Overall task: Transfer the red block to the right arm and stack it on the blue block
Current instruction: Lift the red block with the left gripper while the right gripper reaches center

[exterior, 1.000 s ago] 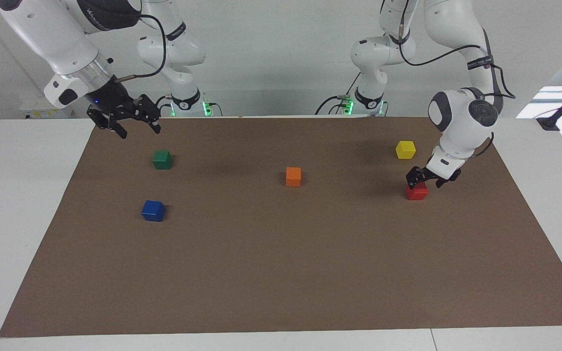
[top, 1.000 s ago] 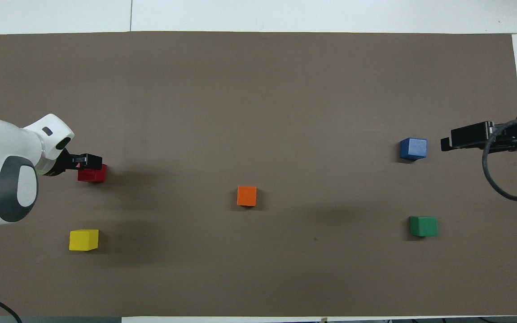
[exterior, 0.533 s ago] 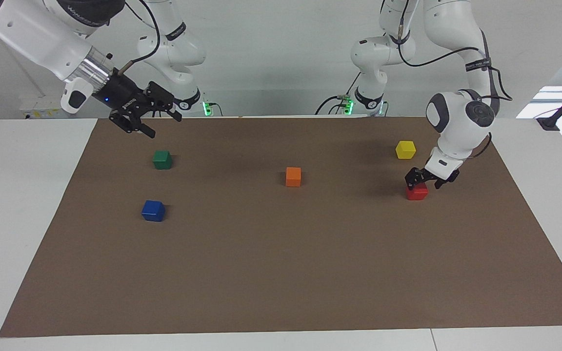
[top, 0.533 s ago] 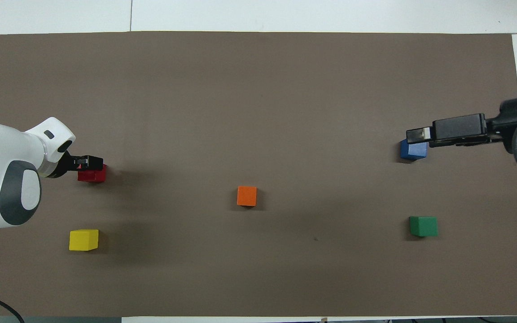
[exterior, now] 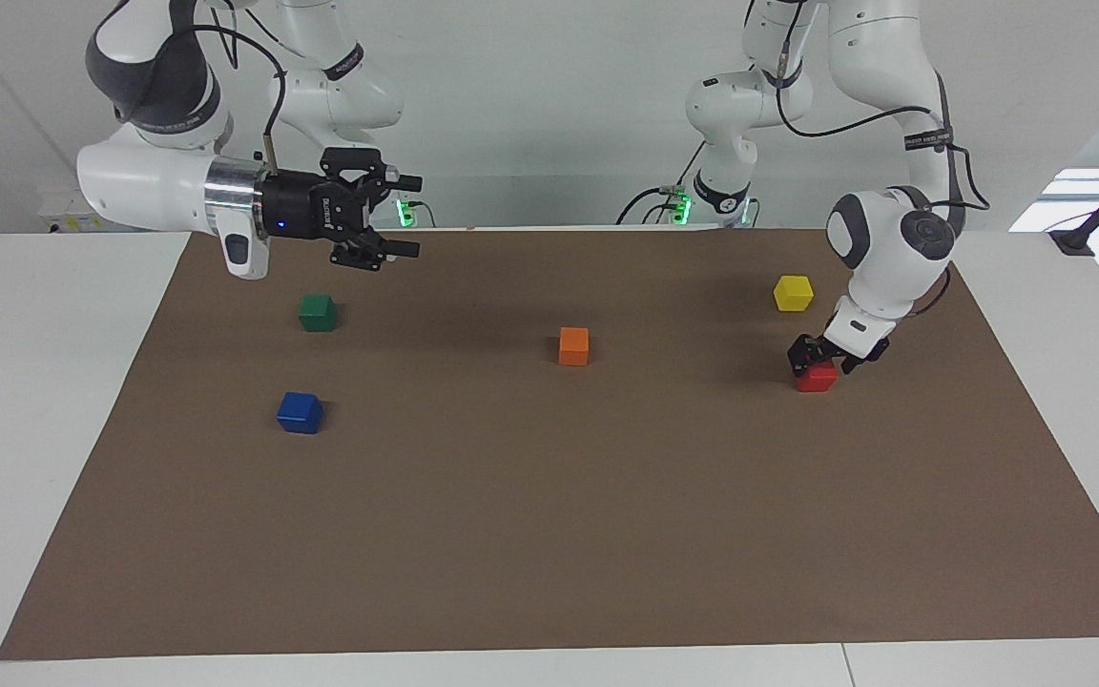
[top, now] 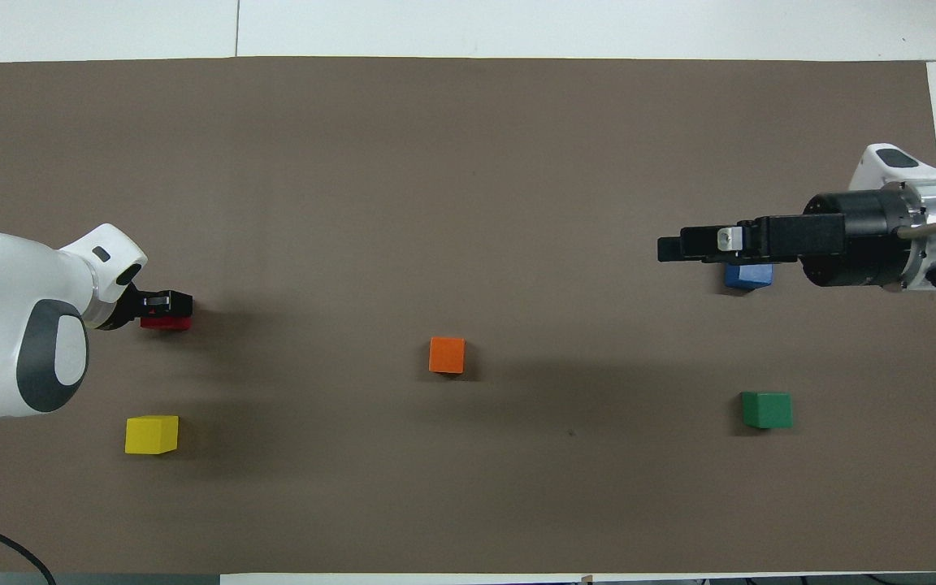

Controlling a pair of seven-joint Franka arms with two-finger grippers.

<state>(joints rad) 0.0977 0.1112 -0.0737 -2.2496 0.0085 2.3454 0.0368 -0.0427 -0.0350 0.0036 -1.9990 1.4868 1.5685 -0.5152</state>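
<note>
Red block (exterior: pixel 816 378) on tabletop (exterior: pixel 549 534) at left arm's end; left end effector (exterior: pixel 824 358) down around it, closure unclear. Pick-up in hand; next lift toward right end effector (exterior: pixel 395 215), held open

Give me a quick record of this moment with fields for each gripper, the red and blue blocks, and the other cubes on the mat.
left gripper: down at the red block, fingers astride it; block rests on the mat
right gripper: raised, pointing sideways, fingers open, holding nothing
blue block: alone on the mat at the right arm's end, nothing on it
green cube: nearer the robots than the blue block
orange cube: mid-mat
yellow cube: nearer the robots than the red block
task stage: handover not yet done
</note>
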